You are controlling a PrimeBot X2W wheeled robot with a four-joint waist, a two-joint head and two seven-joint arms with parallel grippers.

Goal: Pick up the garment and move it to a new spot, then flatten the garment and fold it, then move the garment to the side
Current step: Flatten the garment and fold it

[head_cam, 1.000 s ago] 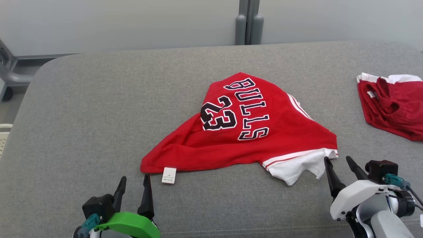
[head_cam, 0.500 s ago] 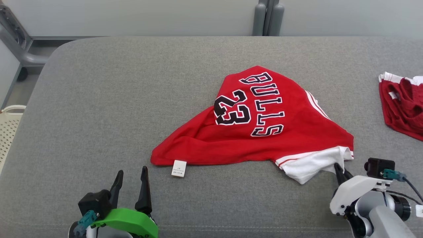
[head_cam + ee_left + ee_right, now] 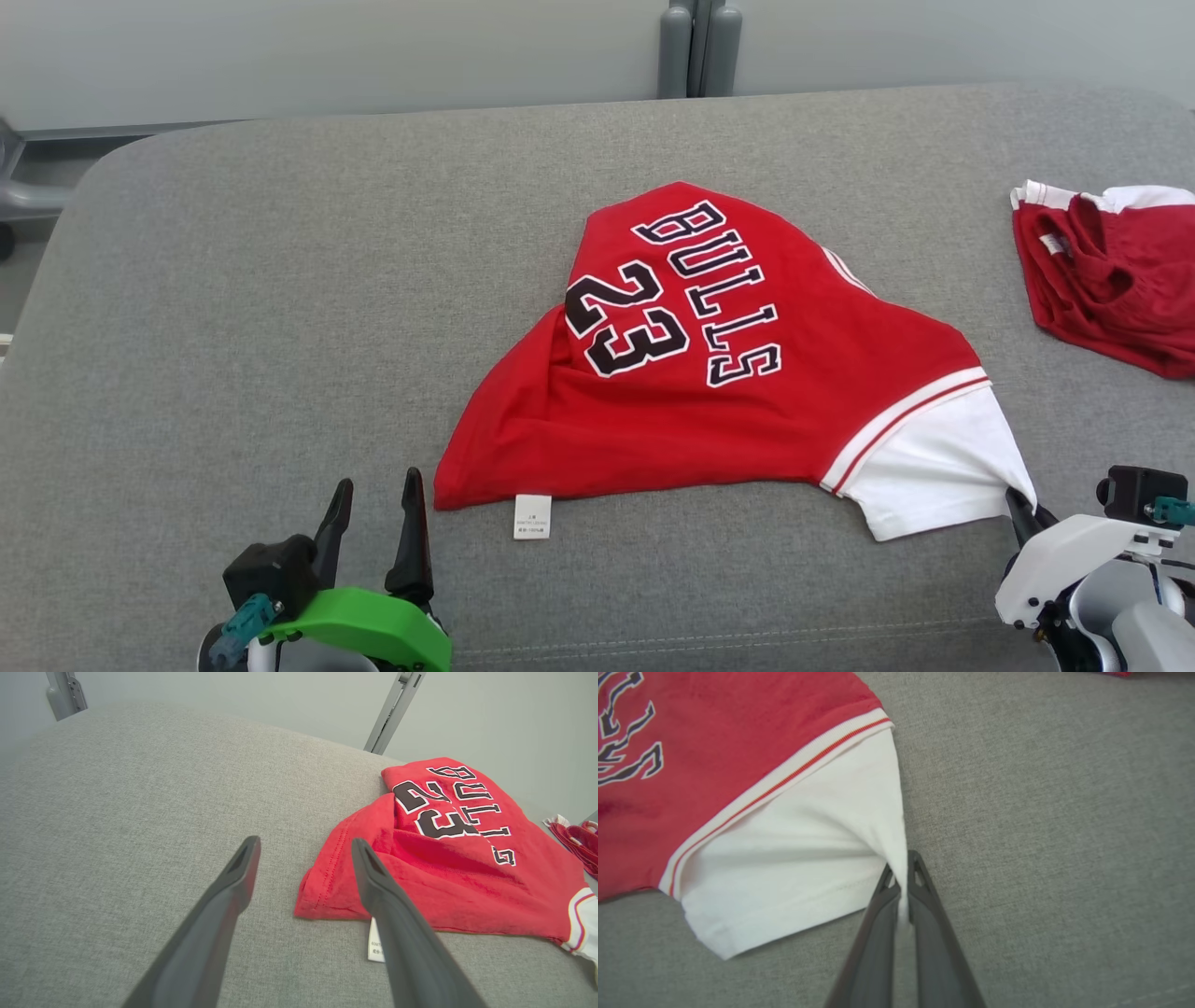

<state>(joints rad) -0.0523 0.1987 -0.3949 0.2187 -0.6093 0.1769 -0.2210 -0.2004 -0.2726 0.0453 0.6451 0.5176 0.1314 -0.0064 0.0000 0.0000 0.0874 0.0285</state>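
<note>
The red shirt [image 3: 747, 411] lettered BULLS 23 lies rumpled on the grey cushion [image 3: 261, 308], seemingly doubled over itself, its white sleeve [image 3: 934, 462] drawn to a taut point, tag [image 3: 532, 516] out.

1. Two garments are counted on the bench [image 3: 233, 308]: one red jersey [image 3: 728, 411] printed "BULLS 23", and one crumpled red garment [image 3: 1111, 280] at the right edge.
2. One white sleeve [image 3: 794, 858] is seen on the jersey.
3. One white label [image 3: 532, 516] is seen at its hem.
4. Two grippers are counted, the left gripper [image 3: 378, 480] and the right gripper [image 3: 902, 863].
5. Two dark fingers [image 3: 233, 891] are borne by each, four in all.
6. One grey bench is counted.
7. Two grey posts [image 3: 674, 51] are seen behind it.
</note>
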